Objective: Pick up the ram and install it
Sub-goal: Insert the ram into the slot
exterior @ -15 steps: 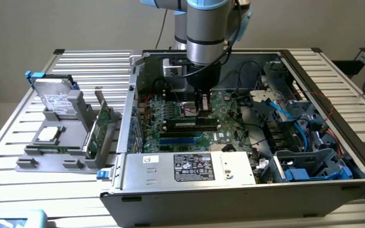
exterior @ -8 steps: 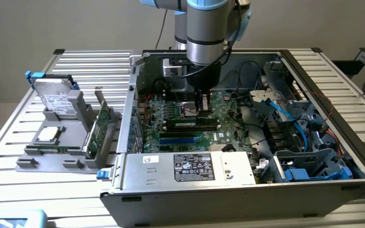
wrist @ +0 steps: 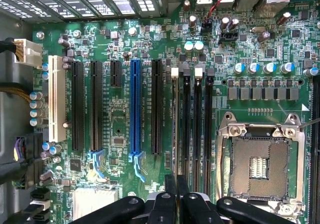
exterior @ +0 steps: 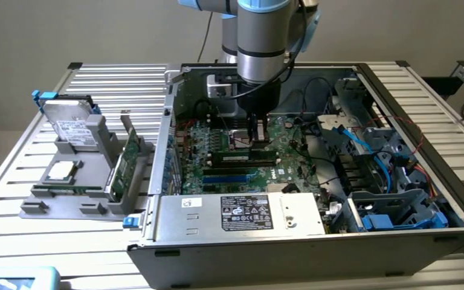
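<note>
The gripper (exterior: 256, 142) is held low inside the open case (exterior: 296, 254), directly over the memory slots (wrist: 198, 124) of the motherboard (exterior: 215, 151). In the wrist view its fingers (wrist: 170, 196) are drawn almost together, in line with the slot next to the long black expansion slots, and are judged to be closed on the ram (exterior: 244, 158). In the exterior view the ram is seen standing on edge in a slot, lengthwise across the board, with the gripper meeting its top edge towards the exterior view's right end. Whether it is pressed fully home cannot be told, and the position of the white latches (wrist: 174, 72) cannot be read with certainty. The chief risk is judged to be uneven seating. Because the hold is off-centre, one end could be driven down while the other is left high, and the stick could be jammed or left loose. If the notch is not matched to the slot key, downward force could be passed into the board and flex it. A sideways drift of the closed fingers could bring them against the neighbouring slots, and the open CPU socket (wrist: 260, 164) with its fine contacts lies close by.
</note>
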